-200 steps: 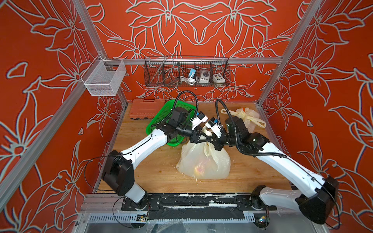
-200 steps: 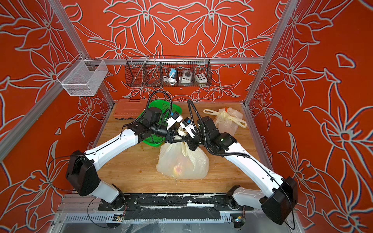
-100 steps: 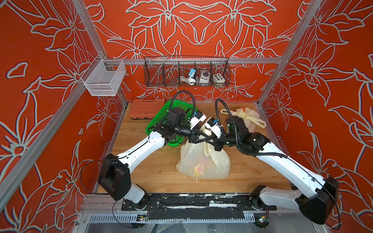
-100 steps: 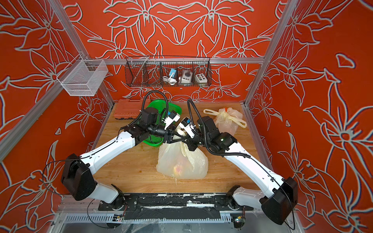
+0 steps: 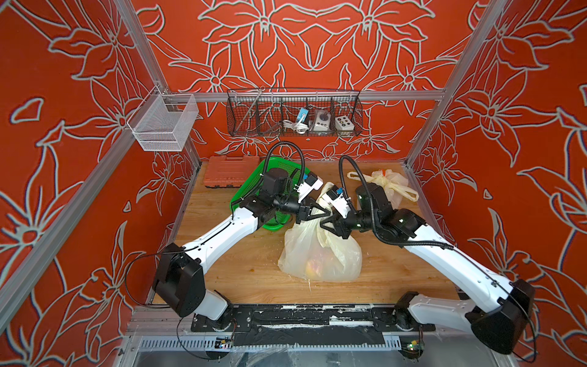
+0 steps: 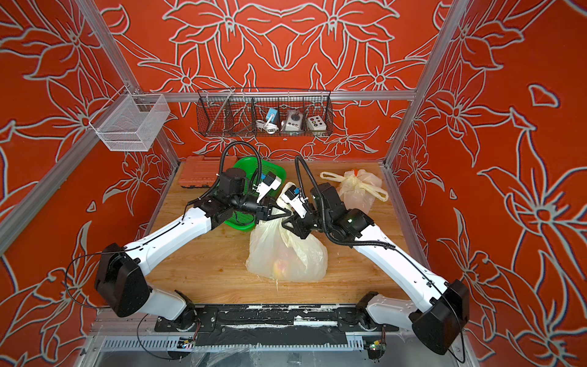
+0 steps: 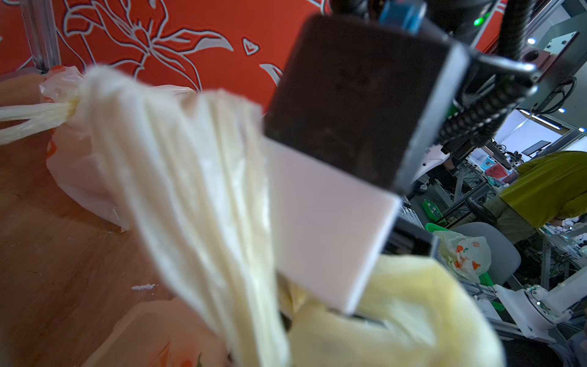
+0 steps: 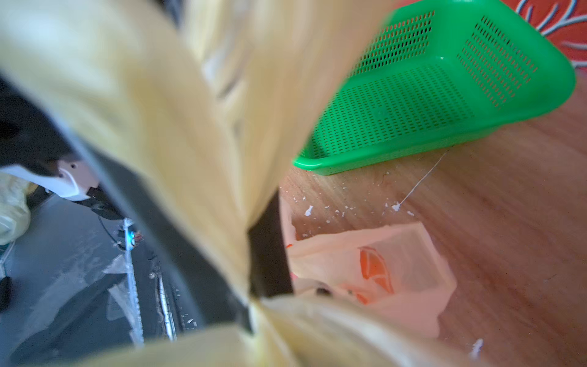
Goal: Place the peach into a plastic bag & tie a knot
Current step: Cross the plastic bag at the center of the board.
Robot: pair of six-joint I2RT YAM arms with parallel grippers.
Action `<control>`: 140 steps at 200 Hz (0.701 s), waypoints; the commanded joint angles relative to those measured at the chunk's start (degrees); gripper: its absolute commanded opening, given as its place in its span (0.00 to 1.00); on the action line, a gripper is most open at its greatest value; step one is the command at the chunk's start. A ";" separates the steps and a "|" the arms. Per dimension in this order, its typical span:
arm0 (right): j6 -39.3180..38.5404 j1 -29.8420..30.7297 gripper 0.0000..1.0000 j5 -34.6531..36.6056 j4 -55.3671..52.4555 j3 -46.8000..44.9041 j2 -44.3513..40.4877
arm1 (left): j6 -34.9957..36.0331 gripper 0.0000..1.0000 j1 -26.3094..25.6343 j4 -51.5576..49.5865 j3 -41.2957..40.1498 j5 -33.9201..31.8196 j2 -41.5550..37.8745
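Note:
A pale yellow plastic bag stands on the wooden table in both top views, with the peach showing through its lower wall. Above the bag's mouth the two grippers meet tip to tip. My left gripper is shut on a twisted bag handle, which runs across the left wrist view. My right gripper stands open, its fingers spread in a V, with bag plastic draped over it and hiding its tips in the right wrist view.
A green perforated basket lies tilted under my left forearm. A second, knotted bag sits at the back right. An orange case lies at the back left. A wire rack hangs on the back wall.
My left gripper has closed on the bag handle. My right gripper, shut before, has opened. Both stay together above the bag's mouth; the bag has not shifted.

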 commanded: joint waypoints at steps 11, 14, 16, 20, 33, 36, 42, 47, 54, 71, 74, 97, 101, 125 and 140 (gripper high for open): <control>5.31 -5.26 0.63 -2.89 -0.22 -0.14 -7.36 | 3.17 0.00 1.07 0.31 -1.57 3.23 -1.20; 5.95 -5.86 0.66 -3.22 -0.43 -0.05 -7.83 | 3.55 0.00 1.12 -0.10 -1.52 3.59 -1.08; 6.35 -6.34 0.67 -3.43 -0.64 -0.02 -8.12 | 3.81 0.00 1.16 -0.47 -1.44 3.74 -1.04; 7.25 -7.23 0.69 -3.87 -0.77 0.35 -8.67 | 4.45 0.00 1.17 -1.31 -1.16 3.87 -0.86; 10.06 -9.61 0.74 -6.00 -1.50 2.04 -9.48 | 5.84 0.00 1.17 -3.49 -0.36 4.58 -0.37; 10.74 -10.00 0.74 -5.89 -1.79 2.54 -9.48 | 5.88 0.00 1.17 -3.58 -0.33 4.80 -0.30; 12.05 -10.63 0.74 -5.25 -2.68 3.85 -9.06 | 5.82 0.00 1.17 -3.43 -0.33 5.43 -0.27; 13.11 -11.25 0.74 -4.90 -3.74 5.16 -8.40 | 5.64 0.00 1.11 -2.95 -0.33 6.12 -0.22; 14.45 -12.13 0.73 -4.44 -5.57 6.94 -6.96 | 5.22 0.00 1.08 -2.60 -0.33 6.81 -0.16; 15.89 -12.71 0.71 -6.38 -7.42 10.45 -3.48 | 5.48 0.00 0.74 -2.76 -0.18 7.85 -0.24; 16.17 -12.66 0.70 -7.11 -6.87 10.60 -3.10 | 5.67 0.00 0.73 -3.06 -0.11 8.08 -0.24; 16.98 -12.53 0.69 -8.81 -5.53 12.85 0.13 | 6.33 0.00 0.56 -4.71 0.20 8.45 -0.36; 16.71 -12.53 0.68 -8.92 -5.65 13.47 0.86 | 6.35 0.00 0.59 -4.81 0.20 8.45 -0.42; 15.88 -12.44 0.54 -11.39 -5.74 16.18 4.89 | 6.22 0.00 0.55 -5.21 0.11 7.98 -0.66; 15.45 -12.45 0.31 -12.26 -5.82 16.81 5.75 | 6.09 0.00 0.68 -5.69 0.07 7.34 -0.97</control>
